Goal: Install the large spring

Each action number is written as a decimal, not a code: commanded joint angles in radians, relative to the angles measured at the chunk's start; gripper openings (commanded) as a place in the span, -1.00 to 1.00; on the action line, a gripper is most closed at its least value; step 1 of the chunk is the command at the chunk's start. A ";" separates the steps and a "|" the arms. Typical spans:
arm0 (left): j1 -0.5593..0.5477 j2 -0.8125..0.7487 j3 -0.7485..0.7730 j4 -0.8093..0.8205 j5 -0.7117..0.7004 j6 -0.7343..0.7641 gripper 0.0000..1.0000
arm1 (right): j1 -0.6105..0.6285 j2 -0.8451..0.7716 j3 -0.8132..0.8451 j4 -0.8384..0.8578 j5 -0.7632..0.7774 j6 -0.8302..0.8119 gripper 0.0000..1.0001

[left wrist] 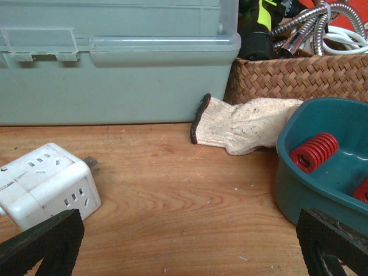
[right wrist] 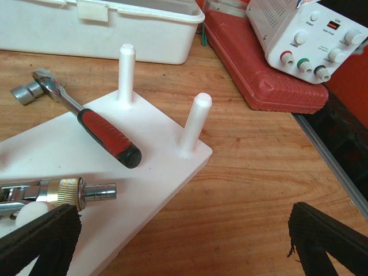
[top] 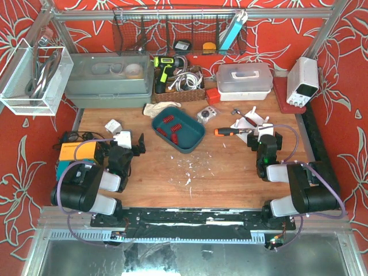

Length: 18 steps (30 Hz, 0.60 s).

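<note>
Left wrist view: coiled red spring (left wrist: pixel 313 152) in smooth teal plastic tray (left wrist: pixel 299 190)

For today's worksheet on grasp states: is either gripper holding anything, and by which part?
Nothing is held. The left gripper and the right gripper are both open, with nothing between their fingers. The red springs lie in the teal tray.

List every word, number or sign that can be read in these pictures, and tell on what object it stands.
None can be read with certainty.
White power supply: small labels near its knobs, too blurred to read.
White socket cube: no readable lettering.
</note>
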 commanded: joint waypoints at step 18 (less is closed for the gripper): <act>0.004 -0.043 0.016 -0.005 0.018 0.015 1.00 | 0.009 -0.142 0.032 -0.149 -0.074 -0.046 0.98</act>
